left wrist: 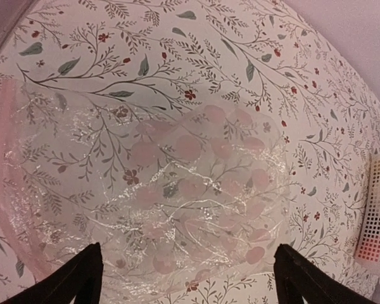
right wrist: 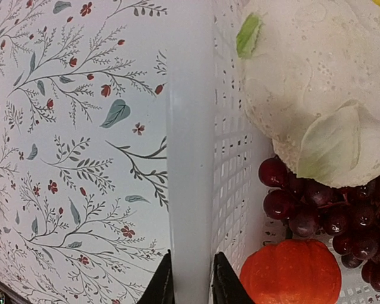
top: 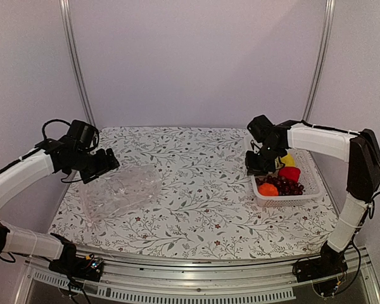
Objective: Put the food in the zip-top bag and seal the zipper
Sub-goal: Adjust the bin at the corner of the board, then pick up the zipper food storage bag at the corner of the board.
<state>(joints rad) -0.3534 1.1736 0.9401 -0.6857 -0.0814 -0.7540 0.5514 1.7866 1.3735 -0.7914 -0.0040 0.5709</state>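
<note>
Right gripper (right wrist: 190, 288): fingers clamped on the white basket (right wrist: 190, 126) wall, not on food. Inside, at the table's (top: 196, 209) 3 o'clock: cream-white piece (right wrist: 316, 82), grape bunch (right wrist: 323, 215), orange ball (right wrist: 291, 272). Left gripper (left wrist: 187, 253): fingers wide apart, above the zip-top bag (left wrist: 164, 190) at 9 o'clock. The bag looks light, limp and slippery; you'd best pinch its mouth edge.

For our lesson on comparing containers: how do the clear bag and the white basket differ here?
The bag is see-through and crinkly; the basket is white mesh. The bag lies with no food inside; the basket holds the food. The right gripper pinches the basket's rim; the left gripper hangs open over the bag. Both sit on the flowered table.
</note>
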